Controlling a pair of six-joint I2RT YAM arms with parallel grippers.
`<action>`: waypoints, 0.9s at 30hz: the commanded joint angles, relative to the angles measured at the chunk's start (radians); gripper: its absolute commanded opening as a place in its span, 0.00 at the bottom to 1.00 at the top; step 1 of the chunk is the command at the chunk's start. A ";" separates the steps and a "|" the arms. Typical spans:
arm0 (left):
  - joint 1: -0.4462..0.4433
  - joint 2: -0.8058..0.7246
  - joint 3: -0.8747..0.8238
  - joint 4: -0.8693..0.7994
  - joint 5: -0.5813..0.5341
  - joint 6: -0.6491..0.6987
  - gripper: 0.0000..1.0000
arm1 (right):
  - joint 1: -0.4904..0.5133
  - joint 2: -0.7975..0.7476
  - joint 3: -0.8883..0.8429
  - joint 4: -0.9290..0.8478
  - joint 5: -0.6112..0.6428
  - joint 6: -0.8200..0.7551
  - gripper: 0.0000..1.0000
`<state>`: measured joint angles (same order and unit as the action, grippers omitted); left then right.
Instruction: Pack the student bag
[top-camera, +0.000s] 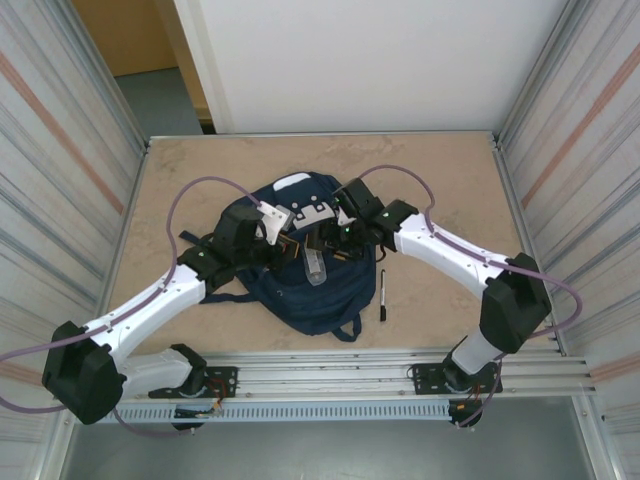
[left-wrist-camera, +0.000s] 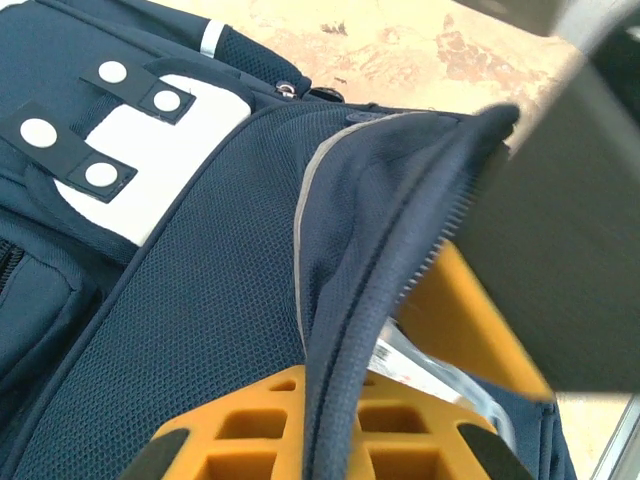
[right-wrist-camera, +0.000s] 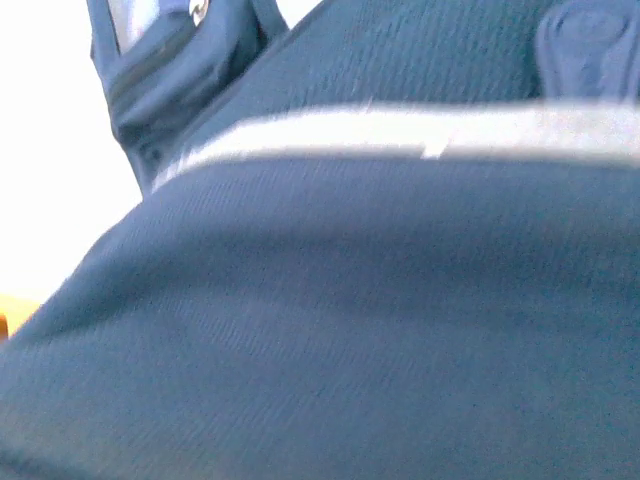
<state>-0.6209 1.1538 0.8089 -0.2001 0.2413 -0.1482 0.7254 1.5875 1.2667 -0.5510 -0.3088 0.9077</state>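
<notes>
Two arms reach inward to mid-frame. The left gripper (left-wrist-camera: 325, 430) pinches the zippered rim of the student bag (top-camera: 300, 300) tight. The right gripper (top-camera: 330, 235) hangs close over its fabric, jaw spread impossible to tell. The navy bag lies at the centre of the table (top-camera: 440, 180), white patches and pale stripe showing.

White arms (top-camera: 150, 310), black joints (top-camera: 80, 375), purple cables (top-camera: 190, 195)

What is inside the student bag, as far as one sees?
A clear plastic item shows in the zip opening of the student bag. Anything deeper is covered by its fabric.
</notes>
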 joint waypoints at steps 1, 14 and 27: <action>0.004 -0.039 -0.012 0.104 0.068 -0.039 0.00 | -0.015 0.012 -0.010 0.081 -0.003 0.075 0.64; 0.004 -0.049 -0.004 0.077 0.076 -0.021 0.00 | 0.173 -0.166 -0.139 -0.135 0.169 -0.401 0.58; 0.005 -0.098 -0.035 0.077 0.060 -0.036 0.00 | 0.318 0.045 -0.007 -0.063 0.670 -0.378 0.79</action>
<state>-0.6159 1.1210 0.7803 -0.1852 0.2634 -0.1627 1.0401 1.6035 1.2301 -0.6170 0.1738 0.5552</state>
